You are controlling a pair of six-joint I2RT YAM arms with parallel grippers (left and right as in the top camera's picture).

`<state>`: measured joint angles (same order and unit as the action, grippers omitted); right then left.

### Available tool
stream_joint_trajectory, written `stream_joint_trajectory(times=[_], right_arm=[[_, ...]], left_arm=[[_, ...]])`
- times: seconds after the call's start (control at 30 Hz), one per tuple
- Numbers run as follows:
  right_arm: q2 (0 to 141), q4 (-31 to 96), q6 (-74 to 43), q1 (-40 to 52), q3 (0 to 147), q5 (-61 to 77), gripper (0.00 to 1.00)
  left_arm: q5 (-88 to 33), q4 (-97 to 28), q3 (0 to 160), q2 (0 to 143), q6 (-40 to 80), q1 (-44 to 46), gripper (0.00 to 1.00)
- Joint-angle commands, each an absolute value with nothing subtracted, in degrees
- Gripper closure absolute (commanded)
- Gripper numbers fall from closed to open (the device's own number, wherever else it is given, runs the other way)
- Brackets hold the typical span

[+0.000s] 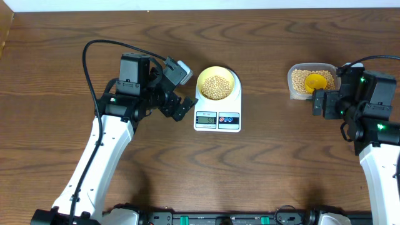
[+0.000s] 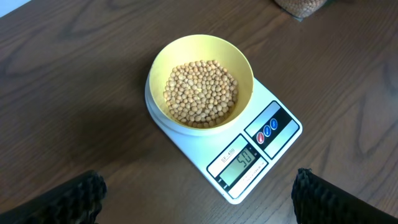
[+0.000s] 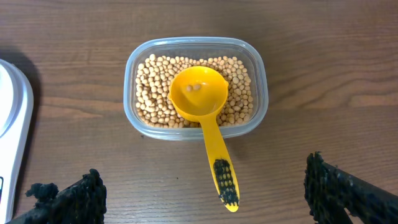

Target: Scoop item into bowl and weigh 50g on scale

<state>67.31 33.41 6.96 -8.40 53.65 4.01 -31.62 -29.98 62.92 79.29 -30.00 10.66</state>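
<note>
Plenty of beans (image 2: pixel 201 93) in bowl (image 2: pixel 186 50) on scale (image 2: pixel 193 146); left gripper (image 2: pixel 198 200), right gripper (image 3: pixel 202 199) wide, empty. Seems final check: read display (image 2: pixel 239 167), maybe top up.

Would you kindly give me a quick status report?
Left gripper, right gripper open, empty. Beans in bowl on scale. Scoop resting in container. Nothing blocking.

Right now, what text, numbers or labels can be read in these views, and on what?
"50": on the display of the scale.
"SF 400": printed on the scale beside the display.
Markings on the buttons: too small to read.
No other text visible.
</note>
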Motion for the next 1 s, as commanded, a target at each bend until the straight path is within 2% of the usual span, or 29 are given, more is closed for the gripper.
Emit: stream_joint_trajectory(times=[0.0, 0.97], right_arm=[[66.7, 33.52, 7.79, -8.58, 54.78, 3.38, 0.01], [66.7, 33.52, 7.79, -8.58, 54.78, 3.38, 0.01]], left_arm=[[-32.36, -29.93, 62.46, 78.65, -29.76, 10.52, 0.02], [-32.36, -29.89, 59.77, 76.12, -29.69, 10.52, 0.03]])
